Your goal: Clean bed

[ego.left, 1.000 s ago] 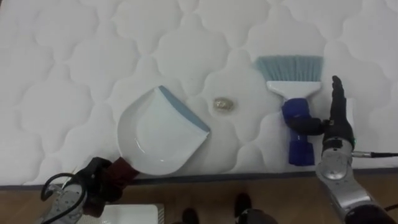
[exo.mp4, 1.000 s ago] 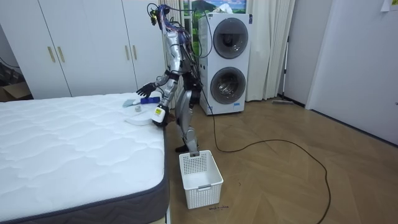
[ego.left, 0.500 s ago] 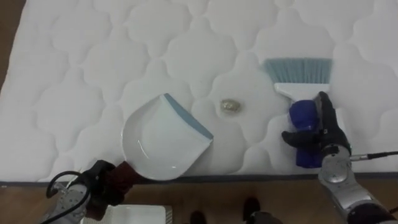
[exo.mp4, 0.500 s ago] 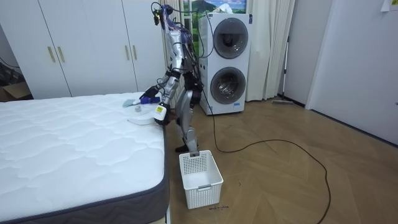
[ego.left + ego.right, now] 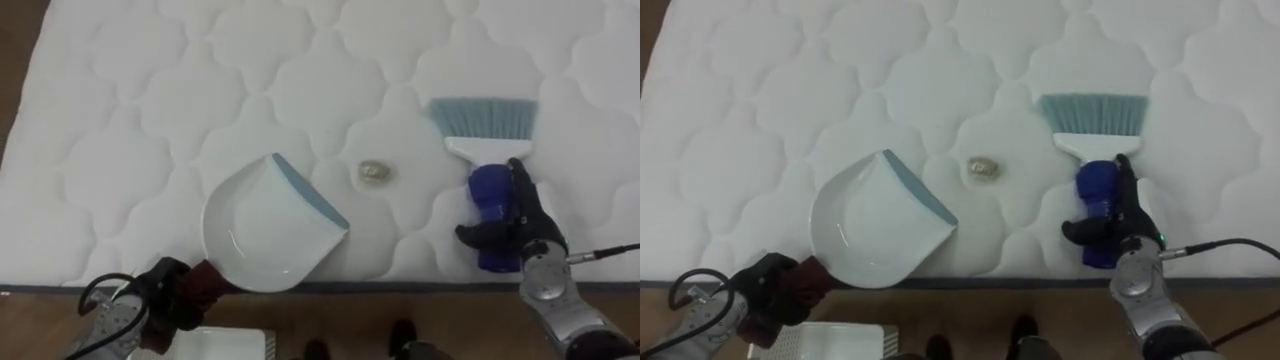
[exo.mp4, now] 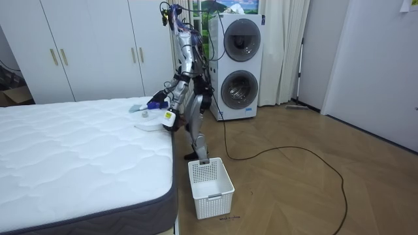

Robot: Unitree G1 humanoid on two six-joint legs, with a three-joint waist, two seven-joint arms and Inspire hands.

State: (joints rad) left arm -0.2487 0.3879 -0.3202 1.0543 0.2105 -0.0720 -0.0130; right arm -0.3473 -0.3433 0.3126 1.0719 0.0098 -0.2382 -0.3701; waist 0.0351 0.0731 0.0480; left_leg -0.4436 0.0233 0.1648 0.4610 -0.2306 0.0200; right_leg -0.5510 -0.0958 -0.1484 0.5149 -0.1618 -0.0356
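The robot stands at the near edge of the bed (image 5: 120, 120), close to a corner, leaning over it. A white dustpan (image 5: 265, 225) with a blue lip lies flat by that edge. Its dark handle sticks out past the edge into the left hand (image 5: 170, 298), whose fingers are curled round it. A small pale scrap (image 5: 375, 172) lies on the bed between the dustpan's lip and the brush (image 5: 483, 150), touching neither. The brush lies flat with its light-blue bristles pointing away from the near edge and its blue handle toward it. The right hand (image 5: 522, 222) is on that handle, the thumb hooked round one side and the fingers laid along the other, not yet gripping it. A white basket (image 6: 210, 186) stands on the floor (image 6: 294, 189) beside the bed, to the robot's left.
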